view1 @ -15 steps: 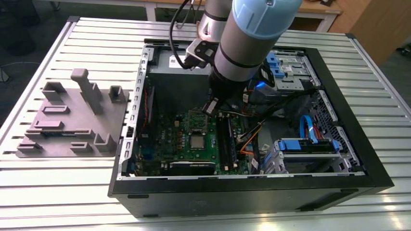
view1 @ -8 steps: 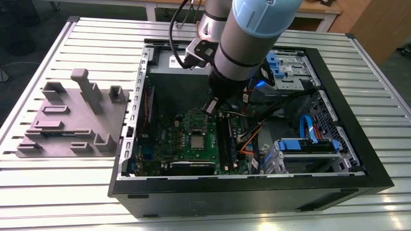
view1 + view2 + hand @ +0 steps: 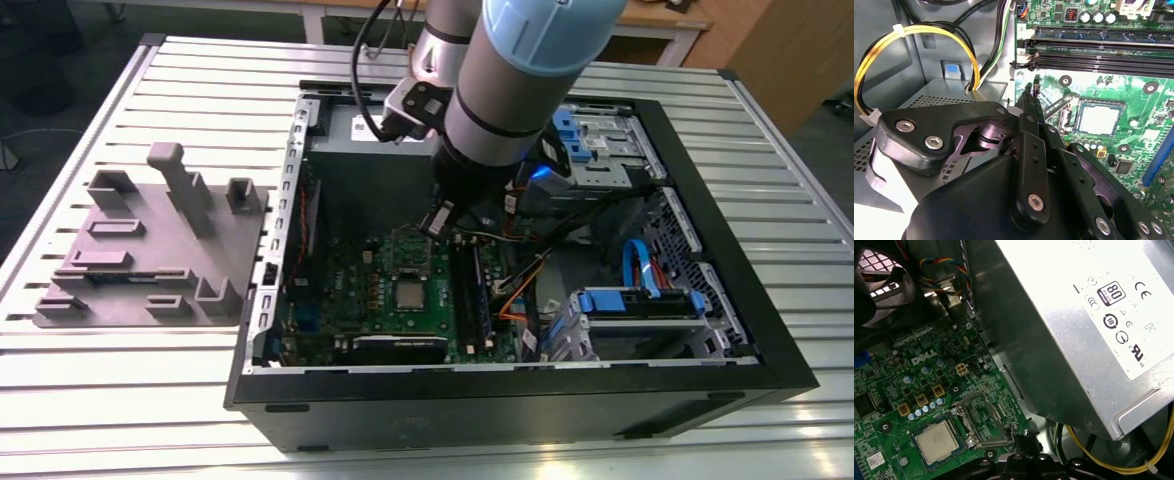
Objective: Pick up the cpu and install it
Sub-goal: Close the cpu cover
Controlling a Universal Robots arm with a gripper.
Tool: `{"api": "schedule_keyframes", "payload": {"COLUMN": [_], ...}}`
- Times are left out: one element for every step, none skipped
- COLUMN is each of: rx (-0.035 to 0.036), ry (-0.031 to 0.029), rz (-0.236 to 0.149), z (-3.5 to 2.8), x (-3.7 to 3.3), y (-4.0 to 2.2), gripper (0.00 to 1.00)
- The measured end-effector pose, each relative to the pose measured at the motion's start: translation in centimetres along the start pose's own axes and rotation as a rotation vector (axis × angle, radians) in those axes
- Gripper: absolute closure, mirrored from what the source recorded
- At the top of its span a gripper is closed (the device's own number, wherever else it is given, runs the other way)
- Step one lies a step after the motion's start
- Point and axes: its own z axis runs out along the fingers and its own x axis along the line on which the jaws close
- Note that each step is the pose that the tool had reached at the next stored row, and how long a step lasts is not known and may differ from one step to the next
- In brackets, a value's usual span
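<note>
My gripper hangs over the green board inside the open case, fingers pressed together and holding nothing, while the cpu lies in its socket just beside my tips.

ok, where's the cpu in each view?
Exterior view: cpu sits in its socket on the green board, below the pincer.
Second wrist view: cpu beyond the pincer tip.
First wrist view: cpu beside the open bracket.
Shared landmark: the open socket bracket.
</note>
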Motion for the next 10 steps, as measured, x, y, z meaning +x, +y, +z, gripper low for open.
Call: {"api": "schedule_keyframes", "payload": {"rx": [-0.0002,-0.0004,-0.0006,-0.0008,-0.001,-0.0012,-0.0013,-0.0014,-0.0014,-0.0014], "ry": [0.0004,0.0006,0.0008,0.0012,0.0016,0.0018,0.0018,0.0019,0.002,0.0021], "rz": [-0.002,-0.003,-0.005,-0.006,-0.008,-0.009,-0.01,-0.01,-0.011,-0.011], "z": [-0.02,-0.03,-0.05,-0.07,-0.1,-0.11,-0.11,-0.11,-0.11,-0.11], "x": [0.0,0.01,0.01,0.01,0.01,0.01,0.01,0.02,0.02,0.02], "y": [0.01,0.02,0.04,0.05,0.06,0.07,0.07,0.08,0.08,0.08], "gripper": [0.9,0.9,0.9,0.9,0.9,0.9,0.9,0.9,0.9,0.9]}}
